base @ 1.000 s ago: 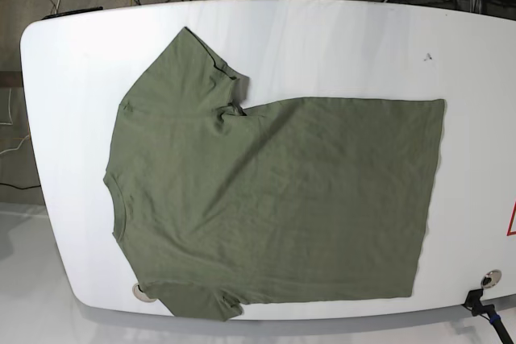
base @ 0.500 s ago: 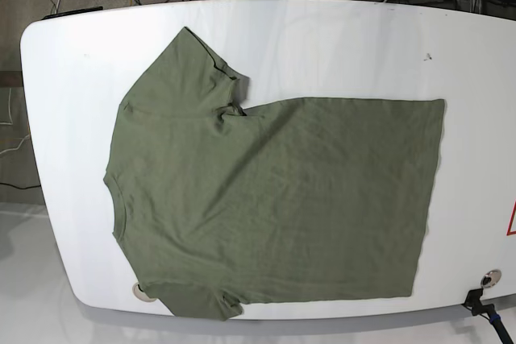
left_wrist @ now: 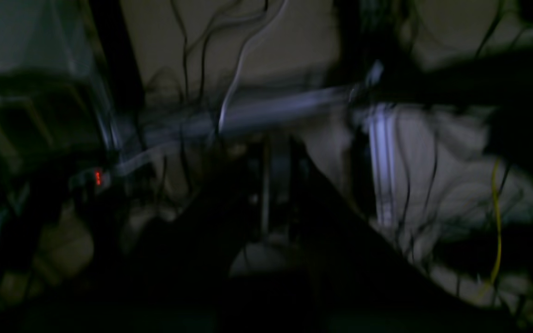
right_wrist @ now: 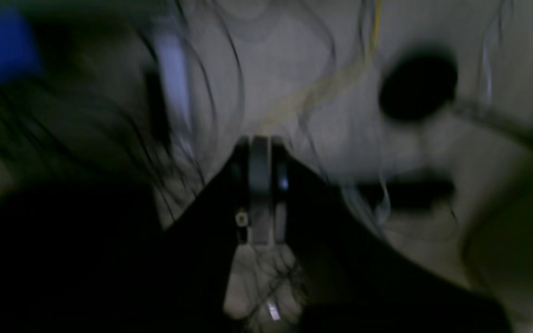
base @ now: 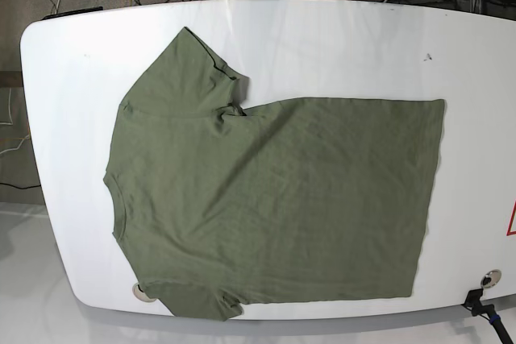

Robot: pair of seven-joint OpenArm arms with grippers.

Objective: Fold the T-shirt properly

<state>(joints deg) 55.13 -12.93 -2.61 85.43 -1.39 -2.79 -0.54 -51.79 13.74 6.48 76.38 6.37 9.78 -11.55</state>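
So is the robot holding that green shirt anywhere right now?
No. The T-shirt lies flat on the table with no gripper on it. The right gripper looks shut and empty; the left's jaws are too dark to judge.

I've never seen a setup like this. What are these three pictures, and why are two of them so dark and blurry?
They come from a two-armed robot meant to fold a shirt. The clear picture is from a camera looking down on a white table. An olive-green T-shirt lies spread flat on it, neckline toward the left edge of the picture, hem toward the right. Only the tip of the left gripper appears in this view, at the top edge, and nothing holds the shirt. The two dark pictures come from cameras mounted on each arm's wrist. They are blurred and show only cables and floor beyond the table. In the right wrist picture the right gripper seems to have its fingers pressed together, holding nothing. The left wrist picture is too dark to make out its fingers.
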